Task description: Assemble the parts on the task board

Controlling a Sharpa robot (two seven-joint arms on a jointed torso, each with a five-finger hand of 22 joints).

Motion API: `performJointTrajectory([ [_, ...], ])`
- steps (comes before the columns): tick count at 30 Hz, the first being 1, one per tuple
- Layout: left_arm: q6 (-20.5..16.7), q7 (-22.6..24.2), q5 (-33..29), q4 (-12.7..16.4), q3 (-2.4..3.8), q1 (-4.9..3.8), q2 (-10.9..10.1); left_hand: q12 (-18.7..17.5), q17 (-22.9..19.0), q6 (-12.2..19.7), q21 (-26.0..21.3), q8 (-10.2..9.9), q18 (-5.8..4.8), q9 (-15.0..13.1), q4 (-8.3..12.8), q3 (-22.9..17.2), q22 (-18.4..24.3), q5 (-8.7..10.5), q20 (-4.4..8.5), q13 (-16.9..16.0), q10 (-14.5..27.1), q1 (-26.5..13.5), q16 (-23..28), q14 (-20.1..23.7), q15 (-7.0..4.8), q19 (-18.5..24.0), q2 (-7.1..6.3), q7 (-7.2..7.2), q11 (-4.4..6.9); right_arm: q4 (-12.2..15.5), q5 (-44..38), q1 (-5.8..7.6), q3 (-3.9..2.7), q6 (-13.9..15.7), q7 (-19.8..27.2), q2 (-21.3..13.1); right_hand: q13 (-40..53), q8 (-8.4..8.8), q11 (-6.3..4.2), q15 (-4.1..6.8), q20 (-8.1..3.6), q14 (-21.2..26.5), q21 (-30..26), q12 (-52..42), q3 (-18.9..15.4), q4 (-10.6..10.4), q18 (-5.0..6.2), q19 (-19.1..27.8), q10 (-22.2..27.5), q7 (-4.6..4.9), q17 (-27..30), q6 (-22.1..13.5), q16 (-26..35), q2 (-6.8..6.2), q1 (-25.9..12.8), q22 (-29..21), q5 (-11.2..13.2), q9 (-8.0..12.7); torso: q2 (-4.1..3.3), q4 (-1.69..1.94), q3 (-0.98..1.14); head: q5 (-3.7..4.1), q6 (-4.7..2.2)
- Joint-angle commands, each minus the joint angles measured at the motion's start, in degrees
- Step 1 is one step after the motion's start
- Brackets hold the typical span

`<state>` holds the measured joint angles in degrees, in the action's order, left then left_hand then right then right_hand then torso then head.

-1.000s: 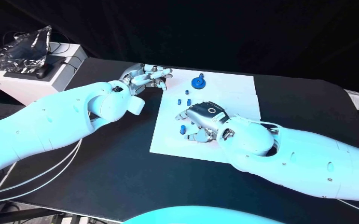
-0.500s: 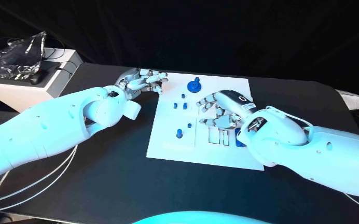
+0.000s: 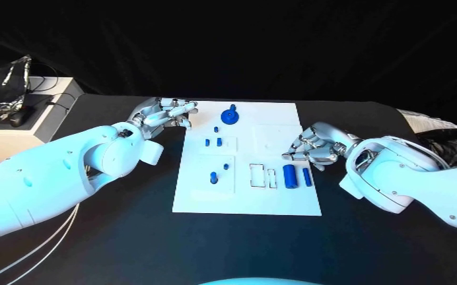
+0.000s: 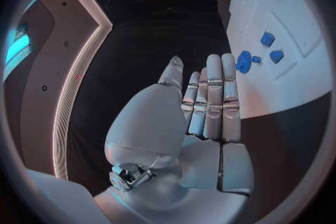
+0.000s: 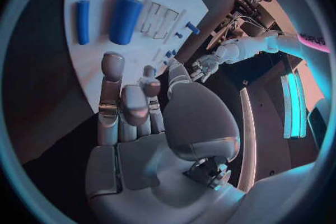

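The task board (image 3: pixel 249 196) lies flat in the middle of the black table (image 3: pixel 114 232). The right hand (image 3: pixel 312 148) has drawn back off the board, where it hovered a second ago, to the board's right edge; its fingers are loosely curled and hold nothing. The left hand (image 3: pixel 164 112) stays at the board's far left corner, fingers partly open and empty. Two blue cylinders (image 3: pixel 288 175) now lie uncovered, side by side near the right edge. A round blue part (image 3: pixel 230 115) sits at the far edge, and small blue pegs (image 3: pixel 213 142) stand nearer the left.
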<state>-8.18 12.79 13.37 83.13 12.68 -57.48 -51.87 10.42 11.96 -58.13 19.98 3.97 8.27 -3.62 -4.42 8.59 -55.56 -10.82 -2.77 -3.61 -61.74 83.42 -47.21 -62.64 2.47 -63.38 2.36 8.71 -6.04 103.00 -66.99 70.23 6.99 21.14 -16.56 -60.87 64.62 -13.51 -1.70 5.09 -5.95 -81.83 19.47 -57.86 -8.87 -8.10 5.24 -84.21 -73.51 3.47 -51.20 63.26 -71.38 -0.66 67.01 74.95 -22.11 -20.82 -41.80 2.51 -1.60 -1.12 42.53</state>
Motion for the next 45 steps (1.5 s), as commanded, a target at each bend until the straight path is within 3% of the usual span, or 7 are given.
performJointTrajectory([
  [1,2.55,1.73,-0.36,0.51,0.05,0.36,-0.18,-0.28,0.04,0.09,-0.21,-0.24,-0.93,-0.04,0.04,-0.07,-0.1,-0.27,-0.06,0.02,0.12,-0.09,0.09,-0.06,0.09,-0.16,-0.4,-0.27,-0.35,1.1,0.31,0.08,0.02,-5.53,-9.8,-1.42,6.91,1.66,-0.07,0.12,0.02,-0.44,3.25,-3.52,-0.62,-1.15,-0.49,-2.37,-2.77,-0.58,-2.04,0.73,-0.9,-0.18,-0.55,3.14,-0.38,-4.74,0.1,-0.2,0.0,1.27,0.33],
  [3,2.68,1.8,-0.33,0.63,0.05,0.54,-0.32,-0.28,0.05,0.07,-0.23,-0.26,-0.94,-0.03,0.04,-0.05,-0.1,-0.29,-0.06,0.02,0.14,-0.19,0.11,-0.04,0.09,-0.14,-0.48,-0.29,-0.35,1.43,-0.65,0.11,0.07,-6.6,-11.87,-2.29,8.53,2.9,-0.08,0.19,-0.03,-0.49,4.03,-3.55,-0.67,-1.87,-0.43,-2.38,-3.61,-0.65,-2.62,1.11,-0.97,-0.89,-1.17,3.23,-0.36,-6.39,0.08,-0.23,0.01,1.49,0.45],
  [8,2.72,1.86,-0.3,0.65,0.05,0.78,-0.41,-0.24,0.08,-0.02,-0.25,-0.24,-0.97,-0.04,0.09,-0.11,-0.11,-0.28,-0.04,0.01,0.16,-0.35,0.11,-0.04,0.1,-0.12,-0.5,-0.33,-0.34,1.89,-2.32,0.13,0.26,-8.16,-14.29,-3.15,10.89,4.73,-0.16,0.23,-0.04,-0.64,5.47,-3.45,-0.36,-2.27,-0.45,-2.41,-4.48,-0.77,-3.8,1.77,-1.4,-1.13,-3.5,3.41,-1.24,-8.79,0.09,-0.26,-0.06,1.84,0.75],
  [16,2.74,1.78,-0.29,0.79,0.05,0.89,-0.41,-0.23,0.11,-0.11,-0.27,-0.24,-1.0,-0.04,0.1,-0.16,-0.14,-0.26,-0.02,0.01,0.21,-0.54,0.12,-0.03,0.1,-0.13,-0.52,-0.38,-0.34,1.45,-3.53,0.14,0.72,-9.05,-15.63,-2.13,12.58,5.01,-0.28,0.25,-0.11,-0.78,7.67,-4.55,0.28,-4.66,-0.53,-2.51,-5.17,-0.9,-5.27,1.84,-2.11,-2.14,-5.68,3.74,-1.07,-11.26,0.05,-0.18,-0.16,2.28,1.05],
  [19,2.68,1.73,-0.29,0.84,0.05,0.9,-0.4,-0.23,0.11,-0.11,-0.27,-0.24,-1.0,-0.04,0.1,-0.16,-0.14,-0.26,-0.02,0.01,0.21,-0.54,0.12,-0.03,0.1,-0.13,-0.52,-0.38,-0.34,0.8,-4.34,0.14,0.94,-10.25,-16.16,-0.93,12.73,5.06,-0.29,0.27,-0.11,-0.78,7.64,-4.69,0.24,-4.76,-0.53,-2.44,-5.24,-0.91,-5.23,1.84,-2.07,-1.96,-6.02,3.71,-1.22,-11.48,0.09,-0.15,-0.23,2.47,1.12],
  [25,2.66,1.59,-0.29,1.05,0.05,0.9,-0.37,-0.2,0.14,-0.23,-0.31,-0.25,-1.05,-0.04,0.1,-0.23,-0.16,-0.27,0.02,0.01,0.25,-0.72,0.13,-0.04,0.11,-0.13,-0.52,-0.41,-0.34,-0.38,-6.17,0.06,1.3,-12.15,-16.68,1.31,13.1,5.3,-0.31,0.29,-0.14,-0.83,7.6,-4.93,-0.06,-4.36,-0.57,-2.4,-5.34,-0.94,-5.07,1.86,-1.87,-1.58,-6.82,3.69,-0.97,-12.19,0.03,-0.05,-0.15,2.95,1.3],
  [45,2.87,1.43,-0.3,1.32,0.05,0.9,-0.62,-0.11,0.22,-0.17,-0.46,-0.22,-1.07,-0.05,-0.4,-0.08,-0.11,-0.19,-0.01,0.01,0.49,-1.51,0.13,-0.09,0.16,-0.24,-0.54,-0.33,-0.4,-3.32,-9.8,-0.66,1.76,-16.01,-17.09,5.75,12.96,5.14,-0.33,0.3,-0.13,-0.77,6.51,-4.39,0.03,-3.93,-0.63,-2.22,-5.06,-1.01,-4.87,1.6,-1.64,-1.63,-7.35,3.54,-0.26,-14.11,-0.01,-0.08,-0.06,2.2,2.31],
])
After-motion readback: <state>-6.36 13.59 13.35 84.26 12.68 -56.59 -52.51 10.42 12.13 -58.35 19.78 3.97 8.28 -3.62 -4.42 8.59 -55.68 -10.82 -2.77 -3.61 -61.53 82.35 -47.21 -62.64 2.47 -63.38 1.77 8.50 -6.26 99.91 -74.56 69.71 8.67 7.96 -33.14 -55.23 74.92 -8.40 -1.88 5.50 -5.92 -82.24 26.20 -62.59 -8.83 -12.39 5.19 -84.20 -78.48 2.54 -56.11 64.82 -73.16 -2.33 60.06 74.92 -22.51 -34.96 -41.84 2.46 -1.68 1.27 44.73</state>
